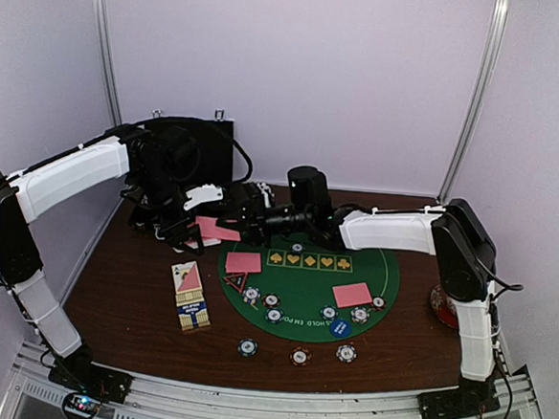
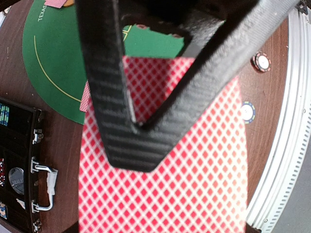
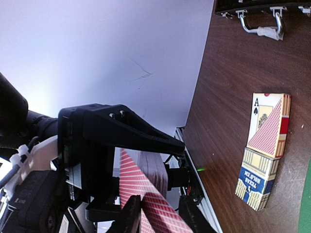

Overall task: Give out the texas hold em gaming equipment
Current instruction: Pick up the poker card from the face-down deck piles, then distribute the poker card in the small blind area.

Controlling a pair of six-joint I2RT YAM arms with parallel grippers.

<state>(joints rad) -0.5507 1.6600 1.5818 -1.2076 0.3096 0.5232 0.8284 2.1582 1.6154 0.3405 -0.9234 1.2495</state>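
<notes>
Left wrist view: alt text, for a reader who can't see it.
The left gripper pinches red-diamond-backed playing cards that fill the frame. Behind lie a green felt mat, a black case at left and two poker chips at right.

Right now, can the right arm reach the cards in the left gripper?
Likely yes: the right gripper straddles the edge of the pink-backed cards pinched by the left gripper; nothing lies between them.

Pale lilac-white panel walls (image 1: 365,81) on three sides, evenly lit; silver metal upright poles (image 1: 474,98) stand at the back corners. Dark brown wooden table (image 1: 130,295) below, ribbed aluminium rail (image 1: 275,406) along its near edge.
</notes>
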